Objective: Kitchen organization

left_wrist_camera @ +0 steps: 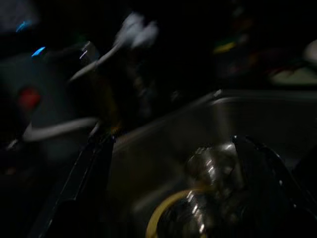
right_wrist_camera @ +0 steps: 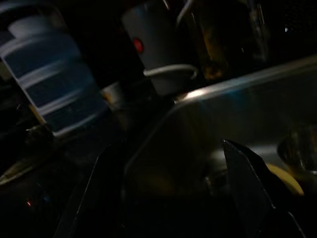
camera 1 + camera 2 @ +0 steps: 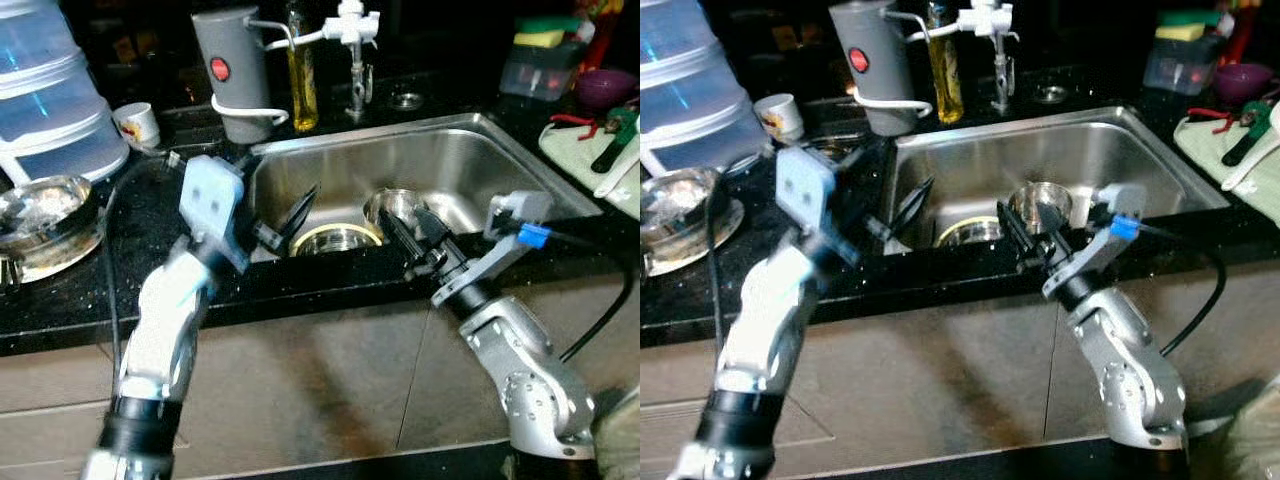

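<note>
A shiny round steel cup sits inside the brushed steel sink. My left gripper and right gripper hover at the sink's front edge, fingers spread, empty.

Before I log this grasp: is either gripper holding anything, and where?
Nothing is held. Left gripper and right gripper both hang open over the sink.
</note>
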Motion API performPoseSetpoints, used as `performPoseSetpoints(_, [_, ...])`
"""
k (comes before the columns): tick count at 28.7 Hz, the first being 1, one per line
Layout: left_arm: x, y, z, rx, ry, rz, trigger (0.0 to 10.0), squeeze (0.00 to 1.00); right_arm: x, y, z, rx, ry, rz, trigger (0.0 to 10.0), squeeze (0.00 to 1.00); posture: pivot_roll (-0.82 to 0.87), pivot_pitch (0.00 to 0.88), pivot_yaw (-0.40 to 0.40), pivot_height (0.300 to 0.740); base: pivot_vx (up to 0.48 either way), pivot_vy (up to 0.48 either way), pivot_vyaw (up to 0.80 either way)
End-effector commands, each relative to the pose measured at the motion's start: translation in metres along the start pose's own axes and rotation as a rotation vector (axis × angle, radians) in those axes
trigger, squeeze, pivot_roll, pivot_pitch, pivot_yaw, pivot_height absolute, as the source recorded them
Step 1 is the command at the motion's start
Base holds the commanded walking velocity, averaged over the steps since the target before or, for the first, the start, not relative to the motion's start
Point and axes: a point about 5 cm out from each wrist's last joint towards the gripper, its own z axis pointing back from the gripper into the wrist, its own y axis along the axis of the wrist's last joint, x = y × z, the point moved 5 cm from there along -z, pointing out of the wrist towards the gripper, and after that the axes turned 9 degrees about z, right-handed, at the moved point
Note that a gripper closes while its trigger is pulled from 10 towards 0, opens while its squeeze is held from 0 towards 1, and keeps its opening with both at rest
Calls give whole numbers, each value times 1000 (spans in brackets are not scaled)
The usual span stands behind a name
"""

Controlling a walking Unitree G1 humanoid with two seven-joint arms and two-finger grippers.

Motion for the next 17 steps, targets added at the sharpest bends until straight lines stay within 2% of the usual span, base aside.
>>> performPoseSetpoints(1, [2, -14, 15, -64, 35, 20, 10000, 0, -3, -16, 0, -29, 3, 8, 10000, 0, -63, 0, 61, 740, 0, 0, 0])
performPoseSetpoints(3, [11, -36, 34, -152, 50, 58, 10000, 0, 0, -34, 3, -63, -13, 17, 10000, 0, -59, 0, 58, 740, 0, 0, 0])
performPoseSetpoints(4, [11, -36, 34, -152, 50, 58, 10000, 0, 0, -34, 3, -63, -13, 17, 10000, 0, -59, 0, 58, 740, 0, 0, 0])
performPoseSetpoints(7, [11, -55, 52, -229, 94, 67, 10000, 0, -1, -44, 7, -53, -16, -18, 10000, 0, -55, 0, 58, 740, 0, 0, 0])
performPoseSetpoints(11, [3, -62, 62, -261, 173, 70, 10000, 0, -2, -40, 9, 5, -12, -79, 10000, 0, -55, 0, 62, 740, 0, 0, 0])
performPoseSetpoints(17, [5, -62, 63, -266, 177, 42, 10000, 0, -11, -23, 10, 97, 56, -170, 10000, 0, -55, 0, 64, 740, 0, 0, 0])
